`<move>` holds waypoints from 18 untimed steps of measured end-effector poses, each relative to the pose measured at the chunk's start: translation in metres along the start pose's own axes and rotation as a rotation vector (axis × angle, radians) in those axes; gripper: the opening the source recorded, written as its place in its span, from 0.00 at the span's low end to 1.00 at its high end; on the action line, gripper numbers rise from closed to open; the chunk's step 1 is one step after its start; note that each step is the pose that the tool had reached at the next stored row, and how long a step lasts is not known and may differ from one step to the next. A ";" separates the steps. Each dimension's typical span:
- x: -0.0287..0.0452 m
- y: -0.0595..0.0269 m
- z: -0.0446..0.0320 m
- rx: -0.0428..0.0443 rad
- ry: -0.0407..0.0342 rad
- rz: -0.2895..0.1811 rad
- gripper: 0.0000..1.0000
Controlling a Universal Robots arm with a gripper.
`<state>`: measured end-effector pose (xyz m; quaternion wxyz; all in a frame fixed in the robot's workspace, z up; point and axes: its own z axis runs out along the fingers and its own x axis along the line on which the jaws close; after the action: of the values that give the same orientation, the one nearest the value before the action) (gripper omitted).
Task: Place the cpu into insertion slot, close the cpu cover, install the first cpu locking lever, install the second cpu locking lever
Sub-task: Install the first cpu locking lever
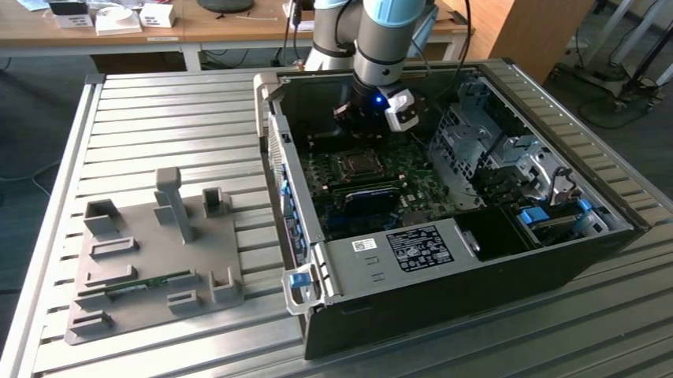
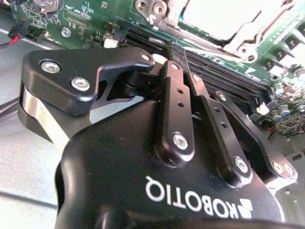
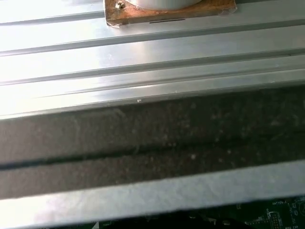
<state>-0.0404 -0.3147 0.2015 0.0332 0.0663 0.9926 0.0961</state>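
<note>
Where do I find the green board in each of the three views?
Exterior view: board on the open case's floor.
Second wrist view: green surface behind the gripper.
First wrist view: thin green strip beside a dark band.
Landmark shared by the first two: cpu cover.

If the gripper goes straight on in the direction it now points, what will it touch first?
Most likely the long black slots on the green circuit board, beside the cpu cover. The gripper points there, though depth is unclear.
</note>
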 end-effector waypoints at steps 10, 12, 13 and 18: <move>-0.0001 0.0000 0.0007 0.0005 -0.0017 0.003 0.11; -0.0001 -0.0002 0.0010 0.0021 -0.0027 0.003 0.11; -0.0001 -0.0003 0.0013 0.0023 -0.0035 0.003 0.11; 0.0001 -0.0011 0.0047 0.0016 -0.0111 0.002 0.11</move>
<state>-0.0403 -0.3148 0.1967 0.0386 0.0676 0.9924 0.0949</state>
